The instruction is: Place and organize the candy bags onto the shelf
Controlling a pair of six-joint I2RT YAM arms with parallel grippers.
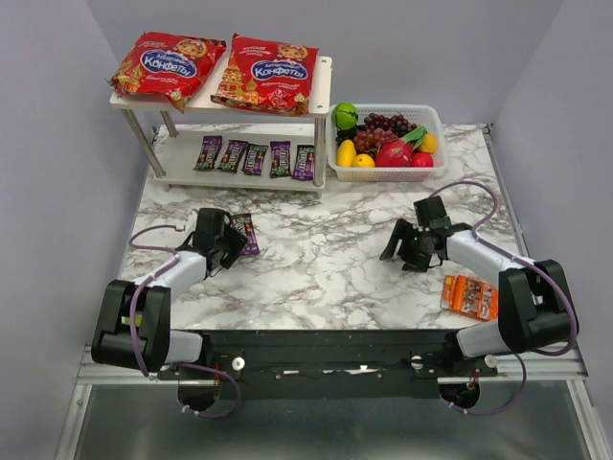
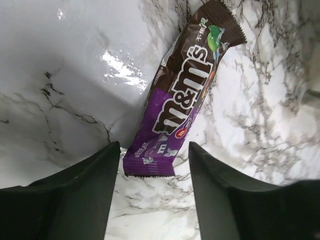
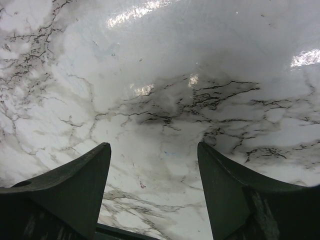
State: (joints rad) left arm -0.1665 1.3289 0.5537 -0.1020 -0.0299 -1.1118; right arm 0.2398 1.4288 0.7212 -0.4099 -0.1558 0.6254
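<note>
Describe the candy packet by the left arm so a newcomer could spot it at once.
On the marble table, look in front of the left end of the white shelf. A dark purple-brown M&M's packet lies flat there, one end between the left arm's open fingers. Five look-alikes line the lower board; only this one lies on the marble.

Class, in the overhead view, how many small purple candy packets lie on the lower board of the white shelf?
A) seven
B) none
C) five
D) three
C: five purple packets lie in a row on the lower board of the shelf, while a sixth packet lies on the table between the open fingers of the left gripper.
</note>
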